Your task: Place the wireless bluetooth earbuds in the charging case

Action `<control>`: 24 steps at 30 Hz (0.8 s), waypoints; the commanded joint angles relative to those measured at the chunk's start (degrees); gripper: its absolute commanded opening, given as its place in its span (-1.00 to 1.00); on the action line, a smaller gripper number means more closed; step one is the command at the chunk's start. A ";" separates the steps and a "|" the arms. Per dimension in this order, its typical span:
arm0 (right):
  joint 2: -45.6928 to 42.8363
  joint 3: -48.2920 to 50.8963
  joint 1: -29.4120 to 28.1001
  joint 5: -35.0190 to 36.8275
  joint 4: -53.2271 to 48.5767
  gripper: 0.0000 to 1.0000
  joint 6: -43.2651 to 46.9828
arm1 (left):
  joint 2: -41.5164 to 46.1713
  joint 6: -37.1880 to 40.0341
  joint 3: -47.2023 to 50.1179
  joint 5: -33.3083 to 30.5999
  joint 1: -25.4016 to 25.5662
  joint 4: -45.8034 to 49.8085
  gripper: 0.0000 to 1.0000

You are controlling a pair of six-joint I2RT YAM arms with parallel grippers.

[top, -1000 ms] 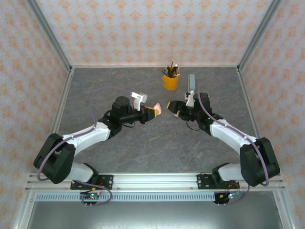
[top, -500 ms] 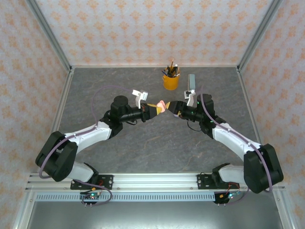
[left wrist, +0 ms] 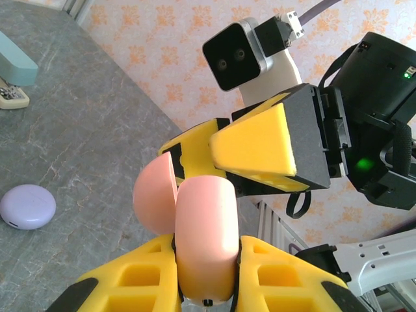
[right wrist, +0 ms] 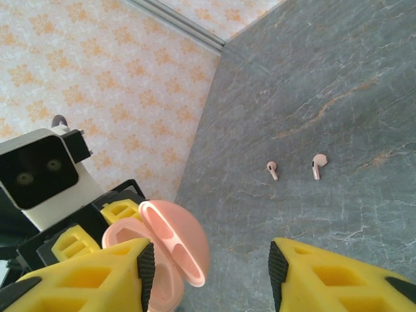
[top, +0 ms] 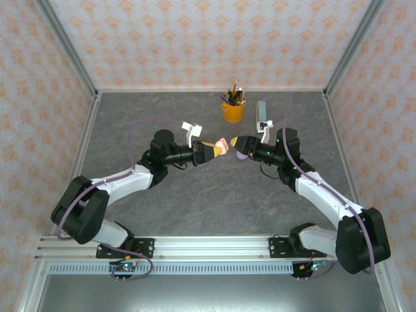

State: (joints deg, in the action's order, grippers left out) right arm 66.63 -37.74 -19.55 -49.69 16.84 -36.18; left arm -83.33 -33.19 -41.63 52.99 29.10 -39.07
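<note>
Step in hand, as I judge it: presenting the opened case. My left claw (left wrist: 207,261) is clamped on the pink charging case (left wrist: 203,224), lid open, above the tabletop (right wrist: 325,78), while the right claw (right wrist: 211,260) hangs spread beside it, gripping nothing. Two pink earbuds (right wrist: 273,170) lie loose on the tabletop, side by side, and next the right claw should grip the pink case.

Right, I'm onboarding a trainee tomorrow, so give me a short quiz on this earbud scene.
1. True or false: the pink case held by the left end effector has its lid shut.
2. How many pink earbuds lie on the table in the right wrist view? A one, B two, C four.
3. What colour is the closed case lying on the table?
Key: 1 false; 2 B; 3 lilac.
</note>
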 commanded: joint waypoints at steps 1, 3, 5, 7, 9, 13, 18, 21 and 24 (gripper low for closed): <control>0.51 -0.32 0.11 -2.89 3.18 0.00 1.34 | -1.08 -0.65 -1.50 1.94 -0.39 -3.03 -1.00; 0.87 -0.49 0.07 -3.54 3.67 -0.03 1.10 | -1.42 -0.86 -1.85 1.86 -0.36 -3.24 -1.00; 0.88 -0.58 0.09 -4.07 3.98 -0.04 1.11 | -1.74 -1.13 -2.03 1.86 -0.42 -3.62 -1.00; 2.40 -0.76 0.04 -4.51 4.12 -0.06 1.20 | -1.90 -1.35 -2.19 1.83 -0.43 -3.87 -1.00; 3.11 -0.76 0.12 -4.93 4.42 -0.08 1.28 | -2.08 -1.49 -2.35 1.76 -0.42 -3.90 -1.00; 4.66 -0.84 0.12 -5.28 4.99 -0.11 1.36 | -2.28 -1.70 -2.66 1.85 -0.30 -4.13 -1.00; 6.40 -1.37 0.07 -5.73 5.66 -0.14 1.28 | -2.44 -1.70 -2.85 1.77 -0.32 -3.85 -1.00; 6.77 -1.75 0.06 -5.94 5.66 -0.16 1.28 | -2.54 -1.70 -2.93 1.76 -0.23 -3.73 -1.00; 6.99 -2.07 0.10 -6.49 5.70 -0.19 1.29 | -2.70 -1.72 -2.93 1.68 -0.24 -3.73 -1.00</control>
State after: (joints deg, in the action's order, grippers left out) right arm 73.19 -37.87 -19.55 -54.50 19.81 -36.10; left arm -85.67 -34.70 -42.70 53.58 29.08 -40.16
